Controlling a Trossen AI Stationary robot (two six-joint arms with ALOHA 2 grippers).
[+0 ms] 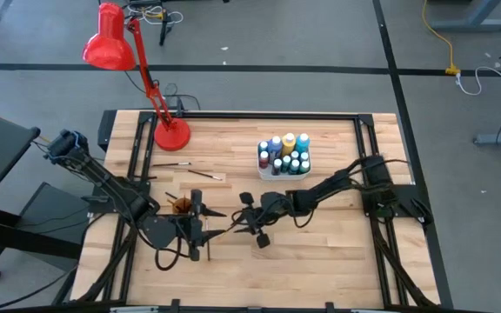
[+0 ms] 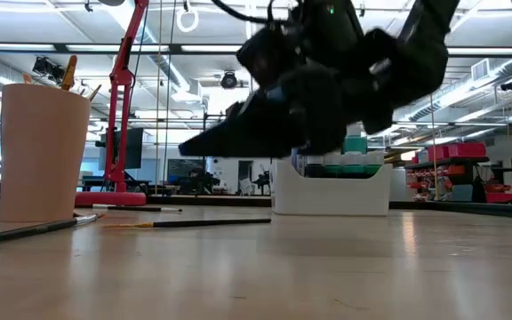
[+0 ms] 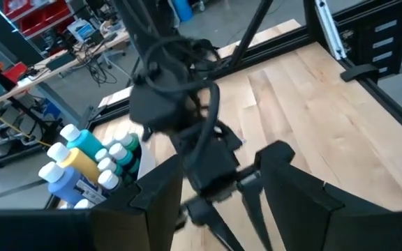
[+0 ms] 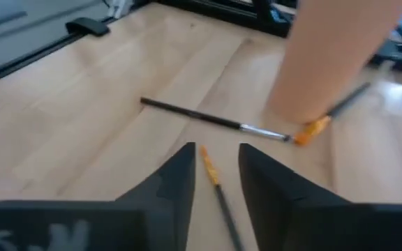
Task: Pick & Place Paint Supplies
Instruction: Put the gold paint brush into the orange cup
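Observation:
My right gripper (image 4: 216, 150) hovers open just above the table at mid front (image 1: 237, 217). A thin dark paintbrush (image 4: 218, 192) with an orange tip shows in the gap between its fingers, touching neither, and lies flat on the wood (image 2: 185, 222). A second brush (image 4: 201, 117) lies crosswise beyond it, its bristle end at the foot of the orange cup (image 4: 333, 63). Two more brushes (image 1: 170, 164) (image 1: 205, 175) lie farther back. The paint bottles (image 1: 285, 149) stand in the white tray (image 1: 268, 172). My left gripper (image 1: 200, 226) waits open beside the cup (image 1: 181, 205), facing the right arm (image 3: 187, 118).
A red desk lamp (image 1: 170, 135) stands at the back left, its arm reaching over the table's far edge. The cup (image 2: 43, 151) holds a few brushes (image 2: 69, 71) upright. Bare wood lies along the near edge and at the right front.

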